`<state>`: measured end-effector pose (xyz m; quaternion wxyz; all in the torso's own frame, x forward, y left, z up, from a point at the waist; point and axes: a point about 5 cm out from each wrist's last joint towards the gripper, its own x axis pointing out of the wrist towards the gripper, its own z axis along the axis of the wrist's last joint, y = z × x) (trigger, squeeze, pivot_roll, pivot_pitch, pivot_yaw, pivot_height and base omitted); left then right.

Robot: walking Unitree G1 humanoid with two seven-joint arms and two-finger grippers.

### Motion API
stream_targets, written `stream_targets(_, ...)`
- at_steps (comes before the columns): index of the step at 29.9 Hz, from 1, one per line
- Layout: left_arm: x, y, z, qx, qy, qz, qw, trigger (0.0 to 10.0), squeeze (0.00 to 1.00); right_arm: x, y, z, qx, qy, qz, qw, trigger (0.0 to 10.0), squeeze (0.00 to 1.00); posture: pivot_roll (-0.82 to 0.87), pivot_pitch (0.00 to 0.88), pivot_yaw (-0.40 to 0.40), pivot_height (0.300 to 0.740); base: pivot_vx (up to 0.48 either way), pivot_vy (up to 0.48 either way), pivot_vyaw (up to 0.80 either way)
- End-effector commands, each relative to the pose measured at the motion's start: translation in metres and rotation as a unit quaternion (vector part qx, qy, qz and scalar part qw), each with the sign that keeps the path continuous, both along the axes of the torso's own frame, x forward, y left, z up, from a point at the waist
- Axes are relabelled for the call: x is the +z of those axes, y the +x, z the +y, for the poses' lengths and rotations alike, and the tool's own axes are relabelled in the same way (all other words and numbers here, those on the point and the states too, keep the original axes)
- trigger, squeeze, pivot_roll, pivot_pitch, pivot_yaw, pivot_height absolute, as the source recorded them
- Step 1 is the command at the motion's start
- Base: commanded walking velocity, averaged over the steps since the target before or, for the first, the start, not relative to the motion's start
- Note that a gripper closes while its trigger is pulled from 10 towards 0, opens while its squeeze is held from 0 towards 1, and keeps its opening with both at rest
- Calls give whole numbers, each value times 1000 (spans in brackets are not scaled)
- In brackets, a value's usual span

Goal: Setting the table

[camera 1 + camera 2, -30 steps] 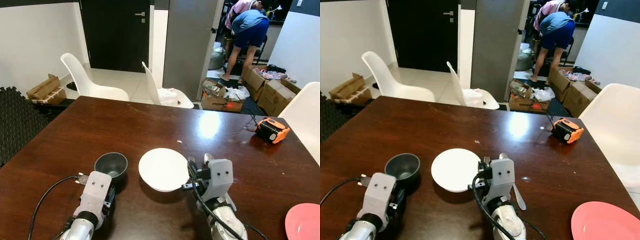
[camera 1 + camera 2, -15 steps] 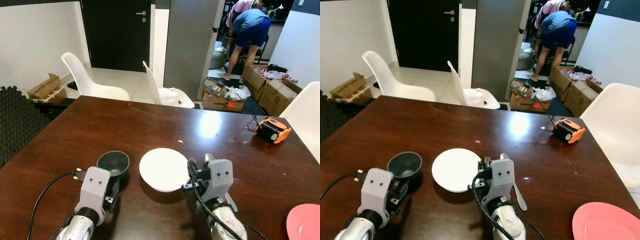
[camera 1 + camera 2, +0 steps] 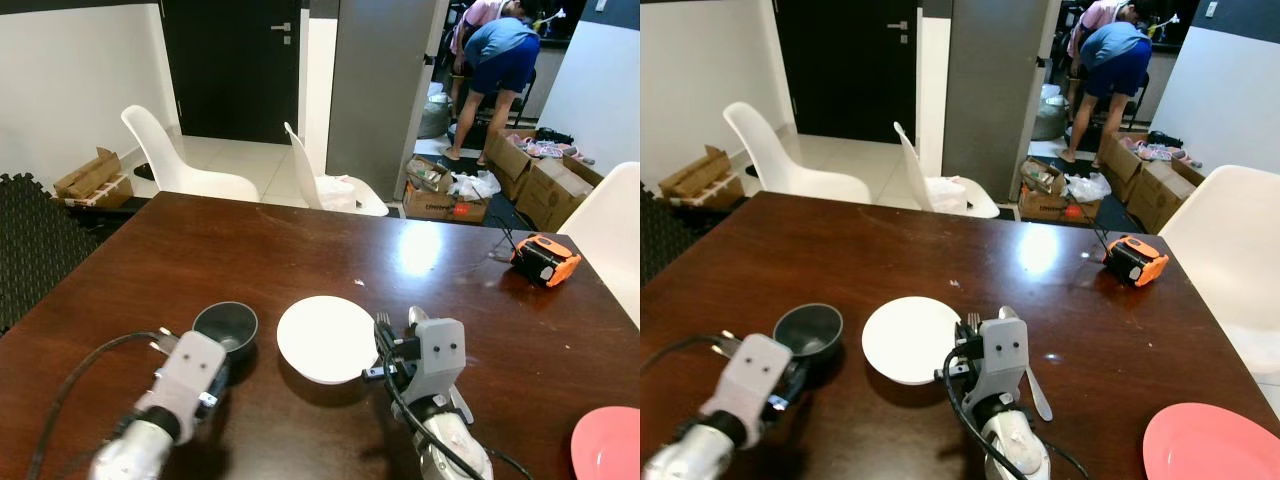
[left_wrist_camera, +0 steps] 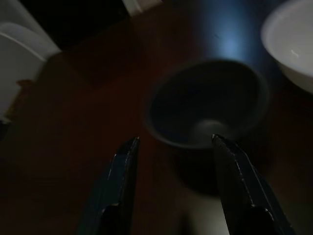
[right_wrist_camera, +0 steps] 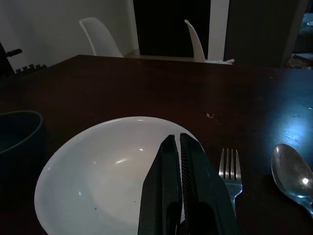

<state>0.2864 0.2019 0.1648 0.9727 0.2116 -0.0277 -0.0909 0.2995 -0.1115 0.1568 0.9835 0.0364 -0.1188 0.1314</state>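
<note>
A dark grey bowl point(image 3: 225, 324) stands on the brown table point(image 3: 250, 250), left of a white plate point(image 3: 327, 338). Right of the plate lie a fork point(image 5: 229, 167) and a spoon point(image 5: 291, 172). My left gripper point(image 4: 174, 138) is open and hovers just short of the bowl point(image 4: 208, 100), with nothing between its fingers. My right gripper point(image 5: 176, 138) is shut and empty. It points over the near right edge of the plate point(image 5: 107, 171), beside the fork.
A pink plate point(image 3: 606, 445) sits at the near right corner. An orange tape measure point(image 3: 545, 260) lies at the far right. White chairs point(image 3: 185, 160) stand around the table. A person point(image 3: 495, 60) bends over boxes in the far room.
My left forearm has swung to the left and is blurred; its gripper stays near the bowl. The bowl, plate and right arm have not moved.
</note>
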Motion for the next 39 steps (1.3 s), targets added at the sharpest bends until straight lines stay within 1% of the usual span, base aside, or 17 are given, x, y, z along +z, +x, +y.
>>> stream_targets(1,8,-1,2,-26,-23,10,999,10000,0,-4,-1,1,4,-3,6,1000,10000,0,62,92,69,740,0,0,0)
stream_targets(2,8,-1,2,-26,-23,10,999,10000,0,-4,-1,1,4,-3,6,1000,10000,0,62,92,69,740,0,0,0)
stream_targets(4,23,-4,4,-37,-41,-1,998,10000,0,-4,-1,2,5,-3,5,1000,10000,0,59,93,80,740,0,0,0)
stream_targets(5,28,-8,6,-38,-56,4,998,10000,0,-4,-1,2,6,-3,4,1000,10000,0,59,94,83,740,0,0,0)
stream_targets(7,30,-12,7,-41,-64,10,997,10000,0,-4,-2,3,7,-3,4,1000,10000,0,57,96,89,740,0,0,0)
stream_targets(8,31,-16,7,-45,-68,19,997,10000,0,-5,-3,4,9,-3,4,1000,10000,0,56,97,92,740,0,0,0)
stream_targets(10,25,-28,6,-64,-56,45,995,10000,0,-8,-6,7,15,-2,8,1000,10000,0,60,103,101,740,0,0,0)
stream_targets(11,17,-33,8,-69,-43,62,995,10000,0,-9,-7,9,18,-2,10,1000,10000,0,60,104,104,740,0,0,0)
stream_targets(14,1,-36,13,-69,-27,92,993,10000,0,-11,-9,13,24,0,12,1000,10000,0,55,107,107,740,0,0,0)
stream_targets(18,-11,-32,15,-73,-3,110,991,10000,0,-12,-11,16,29,2,15,999,10000,0,62,114,104,740,0,0,0)
stream_targets(21,-13,-23,9,-76,-9,114,991,10000,0,-12,-11,18,31,3,16,999,10000,0,61,112,103,740,0,0,0)
stream_targets(23,-13,-21,7,-77,-11,114,990,10000,0,-12,-11,18,31,3,16,999,10000,0,61,113,103,740,0,0,0)
stream_targets(25,-20,-19,1,-84,-14,132,988,10000,0,-12,-11,17,31,2,16,999,10000,0,59,114,101,740,0,0,0)
stream_targets(28,-29,-19,-4,-87,-5,147,985,10000,0,-12,-11,17,30,2,15,999,10000,0,58,116,98,740,0,0,0)
stream_targets(29,-32,-21,-7,-94,-13,153,984,10000,0,-12,-11,17,31,2,16,999,10000,0,58,119,97,740,0,0,0)
stream_targets(36,-35,-24,-10,-99,-14,153,983,10000,0,-12,-12,17,32,1,17,999,10000,0,58,124,99,740,0,0,0)
stream_targets(39,-34,-21,-9,-89,-21,148,985,10000,0,-13,-12,17,32,1,17,999,10000,0,59,124,100,740,0,0,0)
